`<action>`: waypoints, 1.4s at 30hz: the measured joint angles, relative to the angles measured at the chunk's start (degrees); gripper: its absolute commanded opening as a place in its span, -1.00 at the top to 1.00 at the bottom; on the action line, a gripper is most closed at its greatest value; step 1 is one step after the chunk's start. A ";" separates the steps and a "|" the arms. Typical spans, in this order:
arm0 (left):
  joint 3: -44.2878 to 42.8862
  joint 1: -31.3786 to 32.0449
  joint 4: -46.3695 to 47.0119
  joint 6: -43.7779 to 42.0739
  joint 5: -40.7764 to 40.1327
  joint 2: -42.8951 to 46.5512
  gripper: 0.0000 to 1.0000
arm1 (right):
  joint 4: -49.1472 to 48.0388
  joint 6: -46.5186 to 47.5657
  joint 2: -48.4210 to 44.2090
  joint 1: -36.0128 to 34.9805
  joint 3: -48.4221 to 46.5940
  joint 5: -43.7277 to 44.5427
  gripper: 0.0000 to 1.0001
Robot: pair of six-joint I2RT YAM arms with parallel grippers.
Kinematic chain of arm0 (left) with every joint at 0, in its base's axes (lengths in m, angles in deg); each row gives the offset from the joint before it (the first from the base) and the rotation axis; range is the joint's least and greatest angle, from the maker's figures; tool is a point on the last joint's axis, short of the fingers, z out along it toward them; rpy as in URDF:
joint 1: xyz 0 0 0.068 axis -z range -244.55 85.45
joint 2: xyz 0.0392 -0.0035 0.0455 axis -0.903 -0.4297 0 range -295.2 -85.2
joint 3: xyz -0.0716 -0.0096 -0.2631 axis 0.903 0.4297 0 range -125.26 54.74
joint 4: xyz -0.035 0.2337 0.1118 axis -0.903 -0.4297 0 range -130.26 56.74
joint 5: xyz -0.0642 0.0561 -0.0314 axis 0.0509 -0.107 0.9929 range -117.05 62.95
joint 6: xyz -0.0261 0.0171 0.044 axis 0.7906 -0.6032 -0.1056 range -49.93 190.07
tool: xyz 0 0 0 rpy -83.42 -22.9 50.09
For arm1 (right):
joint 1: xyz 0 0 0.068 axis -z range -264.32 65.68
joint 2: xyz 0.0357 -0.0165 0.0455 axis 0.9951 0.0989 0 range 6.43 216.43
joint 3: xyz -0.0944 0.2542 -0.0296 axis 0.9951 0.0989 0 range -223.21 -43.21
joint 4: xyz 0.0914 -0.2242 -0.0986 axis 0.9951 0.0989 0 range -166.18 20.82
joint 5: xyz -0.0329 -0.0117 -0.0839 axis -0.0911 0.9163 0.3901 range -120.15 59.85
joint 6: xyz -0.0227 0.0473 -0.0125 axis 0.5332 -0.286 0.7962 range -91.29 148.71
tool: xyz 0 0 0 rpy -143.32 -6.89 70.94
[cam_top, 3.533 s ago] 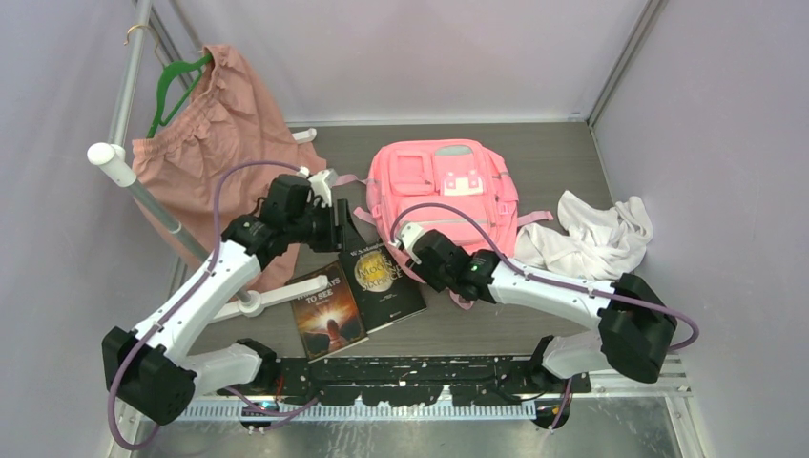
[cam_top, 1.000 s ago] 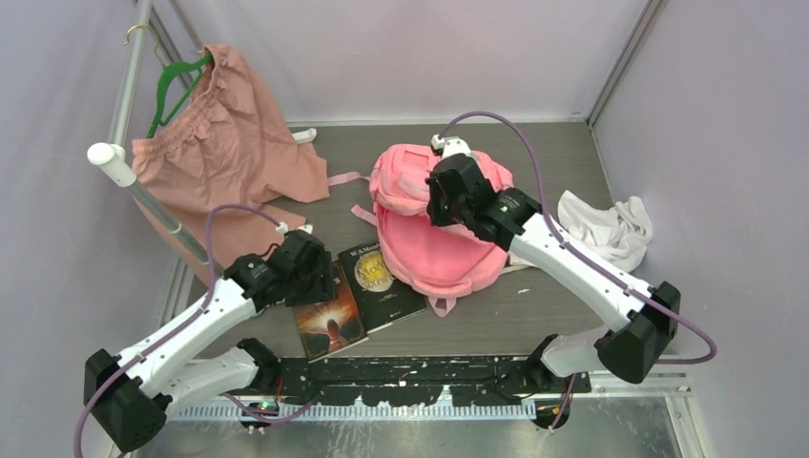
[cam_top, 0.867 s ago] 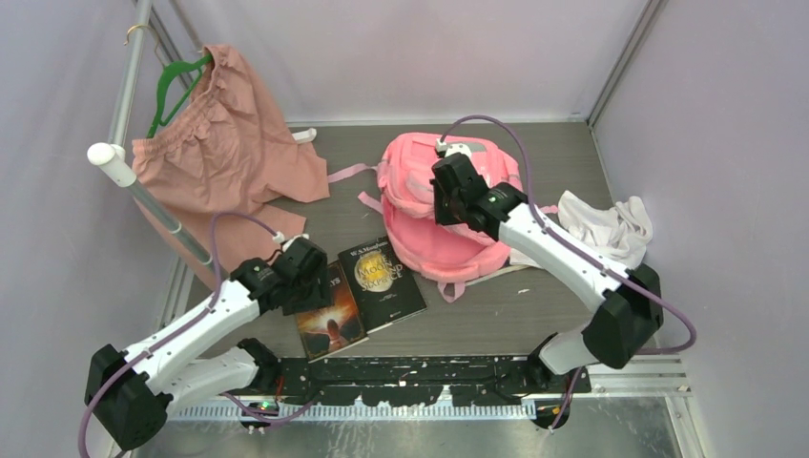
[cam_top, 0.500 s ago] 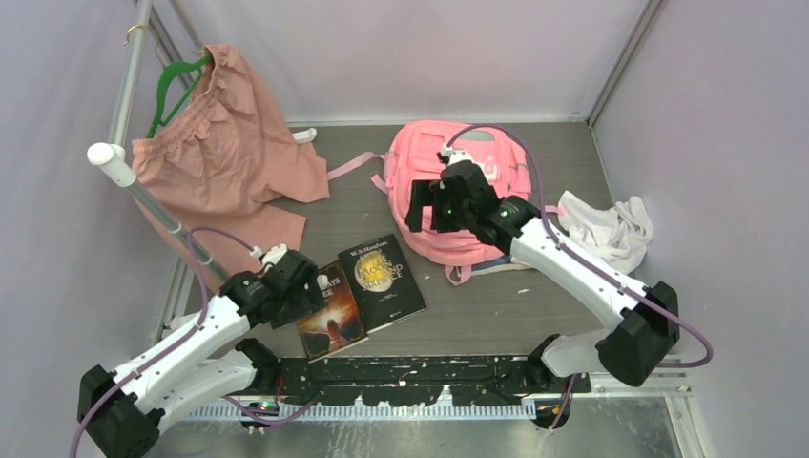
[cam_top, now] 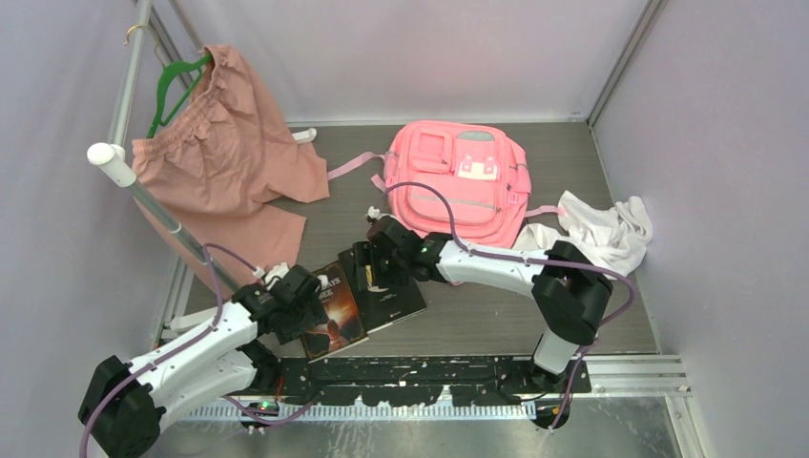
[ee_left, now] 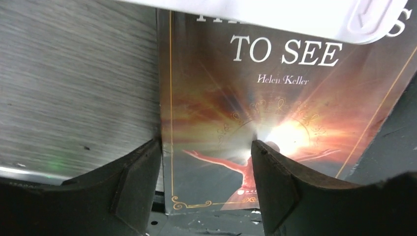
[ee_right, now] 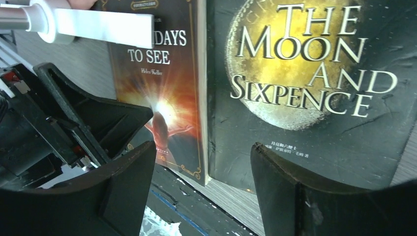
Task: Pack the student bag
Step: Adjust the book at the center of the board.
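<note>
The bright pink student bag (cam_top: 458,181) lies flat at the back centre, front pockets up, with no gripper on it. Two books lie side by side near the front: an orange "Three Days to See" (cam_top: 336,313) and a dark "The Moon and Sixpence" (cam_top: 391,286). My left gripper (cam_top: 315,307) is open and low over the orange book (ee_left: 255,123), its jaws either side of the book's left part (ee_left: 206,191). My right gripper (cam_top: 363,272) is open and empty (ee_right: 204,191), hovering over both books where their near edges meet; both books show in its view.
A dusty-pink garment (cam_top: 219,153) hangs on a green hanger from a white rack (cam_top: 143,191) at the left; the rack's foot (ee_right: 93,22) lies by the books. A white cloth (cam_top: 601,234) is crumpled at the right. A black rail (cam_top: 429,372) runs along the front.
My right gripper let go of the bag, which now lies flat at the back, and moved forward-left to the books. My left gripper moved toward the front, over the orange book.
</note>
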 measured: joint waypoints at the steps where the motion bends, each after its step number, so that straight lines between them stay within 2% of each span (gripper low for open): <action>1: 0.33 0.00 0.44 -0.02 0.28 -0.04 -0.36 | 0.04 -0.26 0.33 0.00 0.26 0.02 -0.51; 12: 1.36 -0.02 13.99 -5.27 8.57 -3.82 -0.36 | -1.18 -1.84 0.68 0.81 0.42 0.07 -0.48; 18: 1.16 -0.02 17.49 -8.11 11.69 -5.05 -0.36 | -2.21 -2.58 4.44 0.81 0.42 -0.15 -0.47; 24: 1.29 -0.02 17.33 -9.14 11.47 -3.52 -0.37 | -1.03 -1.44 8.55 0.83 -1.11 0.04 -0.56; 28: 1.55 0.00 16.65 -9.14 10.05 1.44 -0.39 | 0.79 0.52 10.25 0.70 -4.26 1.68 -0.62; 34: 1.14 0.00 14.10 -10.03 7.56 5.31 -0.40 | 3.32 3.21 10.67 0.76 -6.14 6.71 -0.67; 38: 0.98 0.00 12.81 -10.34 6.45 5.42 -0.40 | 4.68 4.55 10.82 0.76 -6.60 9.07 -0.66; 42: 0.98 0.00 11.82 -10.08 5.51 4.85 -0.40 | 4.61 5.27 10.95 0.76 -6.67 8.46 -0.55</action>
